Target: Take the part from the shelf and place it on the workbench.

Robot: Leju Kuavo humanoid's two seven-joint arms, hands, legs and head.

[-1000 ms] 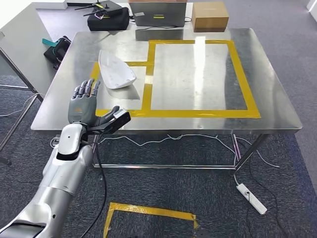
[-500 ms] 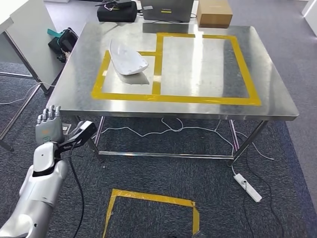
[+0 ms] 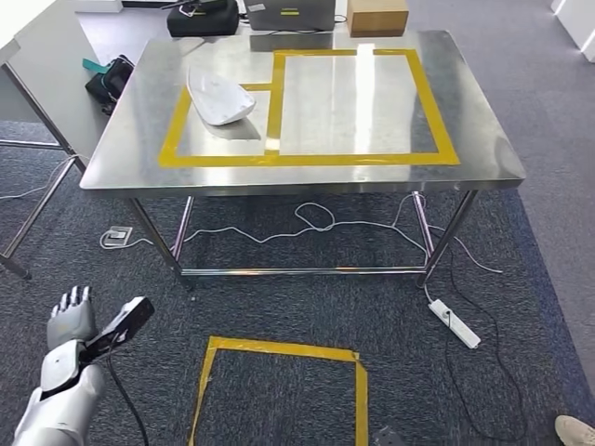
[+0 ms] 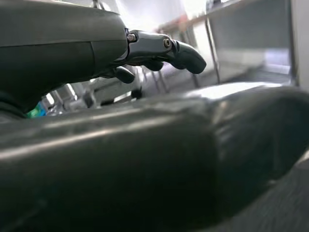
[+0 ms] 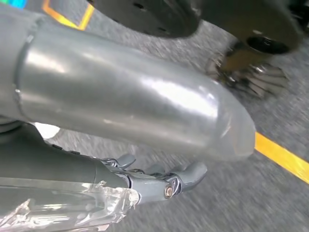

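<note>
The white part (image 3: 218,97), a smooth curved shell tapering to a point, lay on the polished steel bench (image 3: 477,139) inside the smaller of 2 rectangles of yellow tape (image 3: 309,159). The left hand (image 3: 70,317) hung low over the coarse grey carpet (image 3: 295,307), well short of the bench, its dark fingers (image 3: 73,297) straight, apart and holding nothing. The right hand (image 5: 153,181) grasped nothing either, fingers loosely extended above the carpet.

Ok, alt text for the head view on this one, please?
A white curved part lies on a steel workbench, inside the smaller of two yellow-taped rectangles. The robot's left hand is low over grey carpet, holding nothing, fingers straight. A yellow tape outline marks the floor.
</note>
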